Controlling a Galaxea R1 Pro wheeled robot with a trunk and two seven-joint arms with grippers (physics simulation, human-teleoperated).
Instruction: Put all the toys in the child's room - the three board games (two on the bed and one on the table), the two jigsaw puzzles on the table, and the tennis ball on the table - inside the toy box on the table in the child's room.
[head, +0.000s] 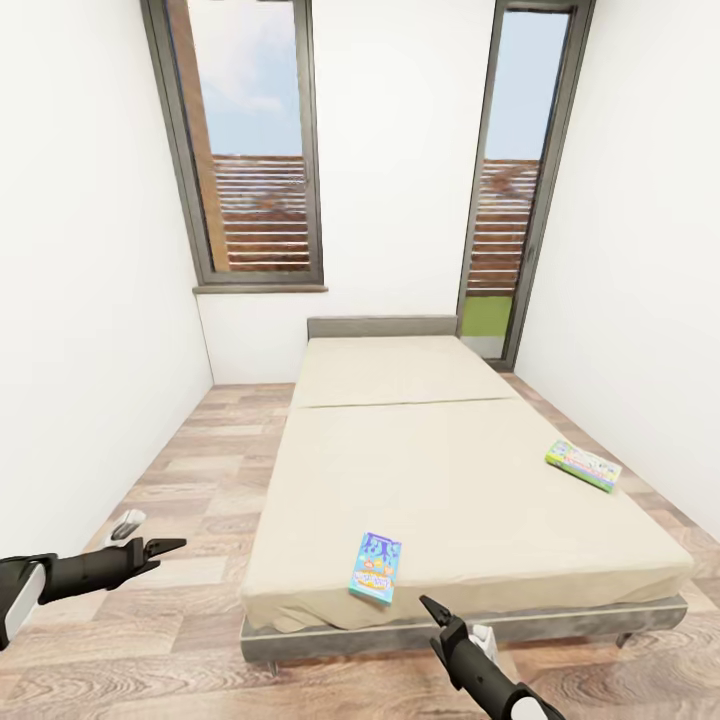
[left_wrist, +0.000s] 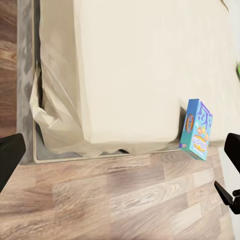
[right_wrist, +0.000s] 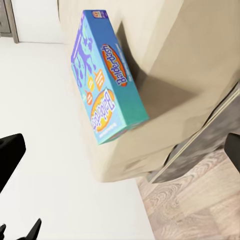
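Note:
The bed with its beige mattress lies straight ahead. A blue-purple board game lies flat near the mattress's front edge, and it also shows in the left wrist view and close up in the right wrist view. A green-edged board game rests near the bed's right edge. My left gripper hovers open over the floor left of the bed. My right gripper is open, just below and right of the blue game, holding nothing. The table, toy box, jigsaw puzzles and tennis ball are out of view.
White walls close in on both sides, with two tall windows behind the headboard. A strip of wood floor runs along the bed's left side, and a narrower one along its right. A small white part of my left arm shows near its gripper.

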